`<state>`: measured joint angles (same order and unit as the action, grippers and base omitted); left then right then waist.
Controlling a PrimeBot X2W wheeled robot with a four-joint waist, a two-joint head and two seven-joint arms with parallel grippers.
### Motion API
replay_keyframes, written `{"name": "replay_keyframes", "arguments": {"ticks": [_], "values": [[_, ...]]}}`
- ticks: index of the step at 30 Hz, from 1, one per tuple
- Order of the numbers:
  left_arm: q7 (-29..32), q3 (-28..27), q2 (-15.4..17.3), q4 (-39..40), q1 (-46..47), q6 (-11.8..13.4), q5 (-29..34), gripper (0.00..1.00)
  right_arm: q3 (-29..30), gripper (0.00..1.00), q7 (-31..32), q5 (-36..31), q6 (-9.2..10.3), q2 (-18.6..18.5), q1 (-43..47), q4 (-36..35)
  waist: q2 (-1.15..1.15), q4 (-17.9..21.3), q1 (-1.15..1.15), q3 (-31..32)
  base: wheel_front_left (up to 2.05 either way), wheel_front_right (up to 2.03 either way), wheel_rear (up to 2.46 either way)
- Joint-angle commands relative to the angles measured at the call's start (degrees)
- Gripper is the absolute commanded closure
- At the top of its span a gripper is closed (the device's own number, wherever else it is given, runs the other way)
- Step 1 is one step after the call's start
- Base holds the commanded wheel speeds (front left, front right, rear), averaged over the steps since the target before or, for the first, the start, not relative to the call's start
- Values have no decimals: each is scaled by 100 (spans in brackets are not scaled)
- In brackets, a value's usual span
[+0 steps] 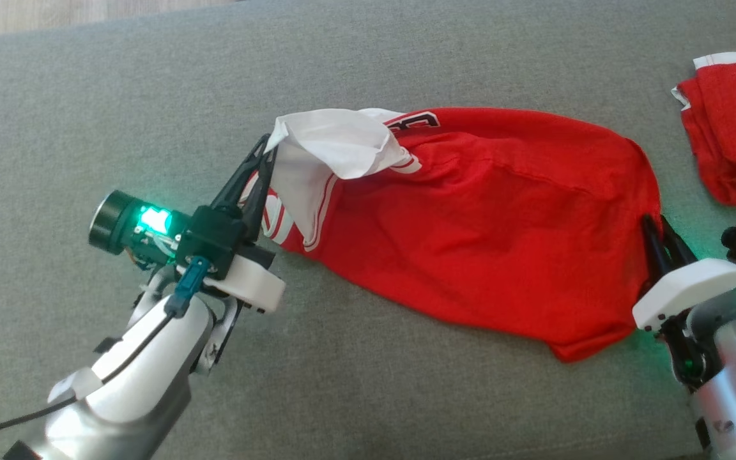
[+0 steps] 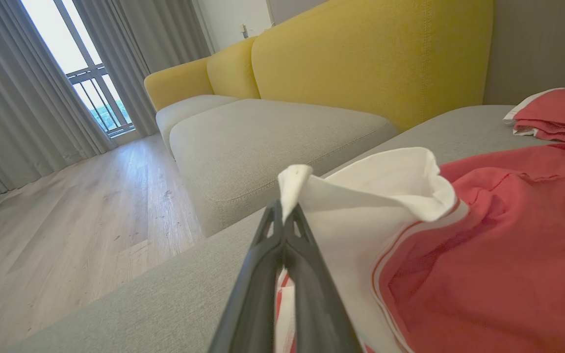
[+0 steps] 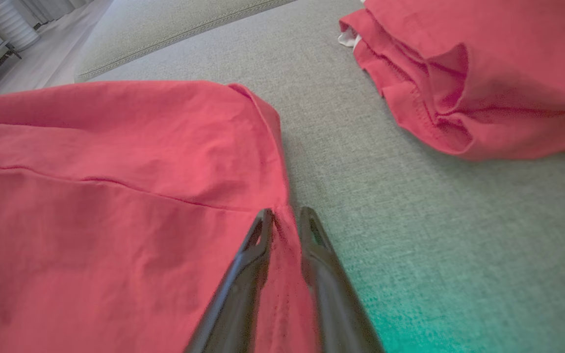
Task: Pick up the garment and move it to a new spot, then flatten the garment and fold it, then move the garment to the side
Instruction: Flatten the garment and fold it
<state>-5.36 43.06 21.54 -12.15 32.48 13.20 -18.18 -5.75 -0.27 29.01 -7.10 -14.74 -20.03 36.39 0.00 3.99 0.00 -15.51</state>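
Surface: a grey upholstered cushion point(image 1: 151, 96), woven and flat.
Room: a sofa with a yellow back point(image 2: 361, 54) stands beyond it, a wood floor point(image 2: 76, 235) alongside, and grey curtains point(image 2: 12, 98) by a bright window point(image 2: 81, 63).
Garment: the red jersey point(image 1: 470, 217) lies stretched across the middle of the cushion, its white sleeve point(image 1: 329, 153) raised at the robot's left end.
Left gripper point(image 1: 266, 150): fingers pressed together, pinching the tip of the white sleeve.
Right gripper point(image 1: 655, 223): fingers nearly together, with a ridge of the jersey's red hem nipped between them at the right end.
Neighbour: a folded red garment point(image 1: 735, 140) lies near the jersey's right end, apart from it.
Edges: the cushion's far edge meets the floor at the upper left of the head view.
Open room: bare grey fabric spreads left of the jersey, and a narrower grey strip separates it from the folded garment.
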Motion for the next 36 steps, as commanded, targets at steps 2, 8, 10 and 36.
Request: {"name": "replay_keyframes", "arguments": {"ticks": [2, 8, 10, 36], "values": [[-6, -245, 243, 205, 166, 68, -20, 100, -147, 100, -127, 60, -39, -98, -200, -42, 0, 12, 0, -3, 0, 0, 0], [-22, -283, 320, 210, 136, 112, -54, 100, -279, 100, -407, 234, -39, -182, -280, 54, 0, 43, 0, 70, 0, 0, 0], [-71, -320, 352, 216, 106, 151, -68, 100, -297, 100, -531, 323, -39, -236, -281, 18, 0, 65, 0, 145, 0, 0, 0], [372, -1749, 1462, 1164, 2694, -873, -1086, 100, 433, 100, 1359, 1536, -39, -2458, -1968, -3736, 0, 80, 0, 1173, 0, 0, 0]]}}
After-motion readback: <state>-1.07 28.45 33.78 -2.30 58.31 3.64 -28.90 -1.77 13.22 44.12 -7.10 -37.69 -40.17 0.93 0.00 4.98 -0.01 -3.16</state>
